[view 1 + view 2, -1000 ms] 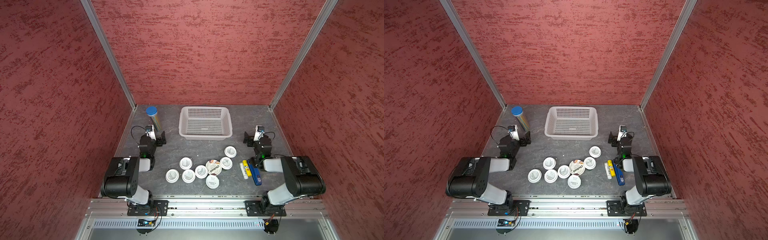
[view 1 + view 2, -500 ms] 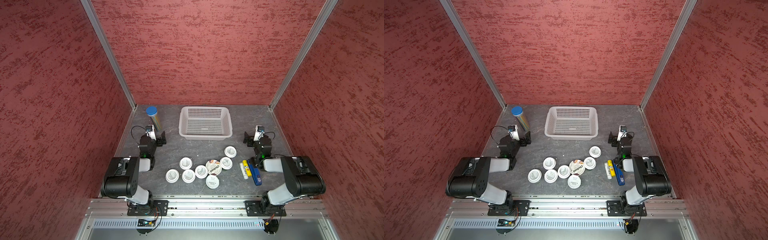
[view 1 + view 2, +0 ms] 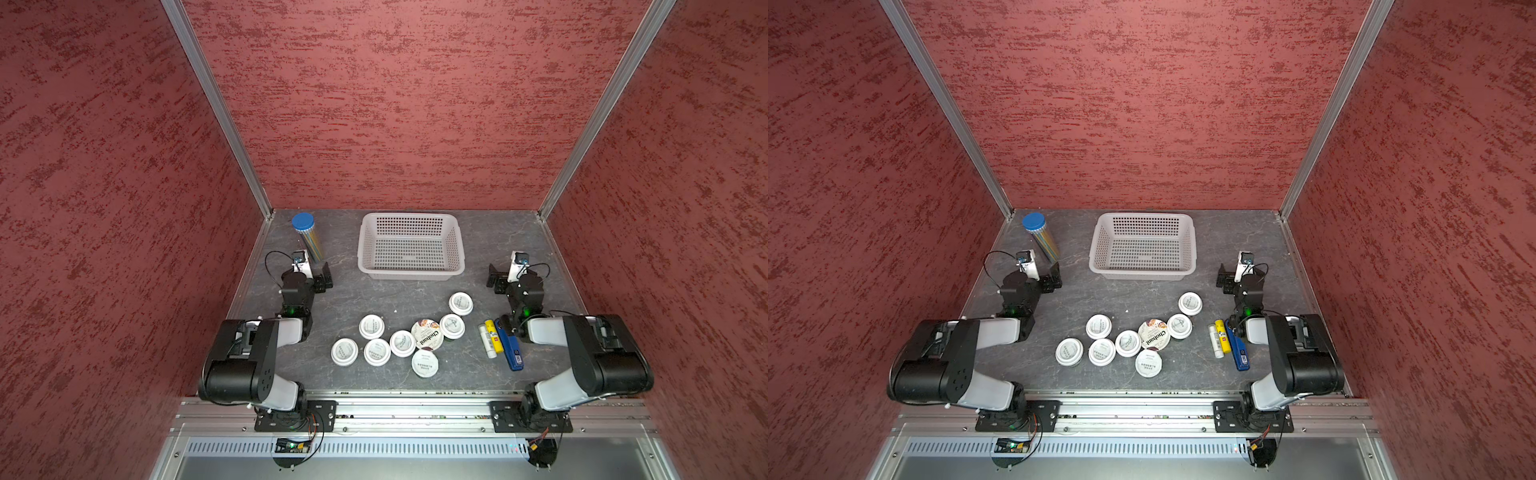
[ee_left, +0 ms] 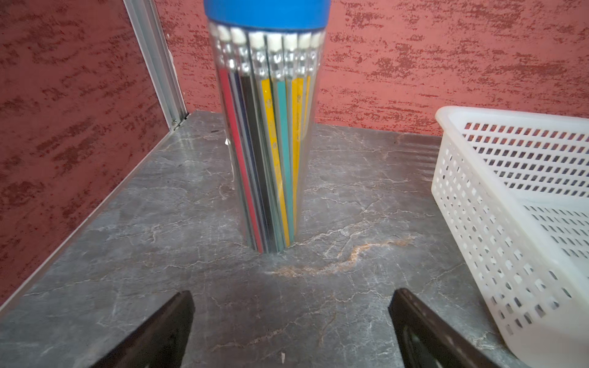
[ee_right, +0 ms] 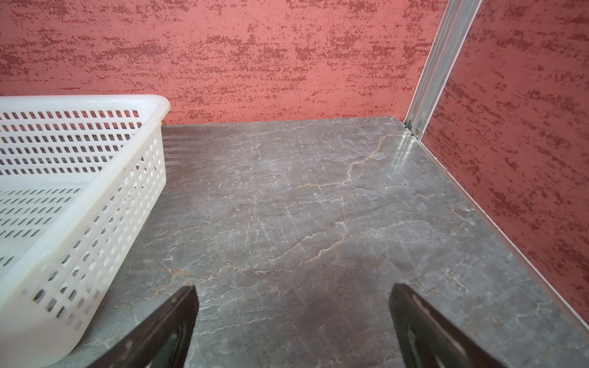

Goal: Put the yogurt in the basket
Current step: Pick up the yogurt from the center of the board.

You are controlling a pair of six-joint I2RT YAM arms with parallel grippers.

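Robotics lab test cell, not a home or shop. Boxed in on three sides by red mottled textured wall panels (image 3: 395, 104) joined with silver aluminium corner profiles (image 3: 216, 108). Dark grey marble-look worktop (image 3: 374, 299) inside. Black-and-white left robot arm (image 3: 249, 357) and matching right robot arm (image 3: 590, 357) bolted to a silver metal front rail (image 3: 415, 409). Exposed wires and small green circuit board (image 3: 291, 446) hanging below.

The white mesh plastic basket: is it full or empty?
Empty. The white mesh plastic basket shows only bare perforated floor in both top views; eight round yogurt cups stand outside on the grey table.
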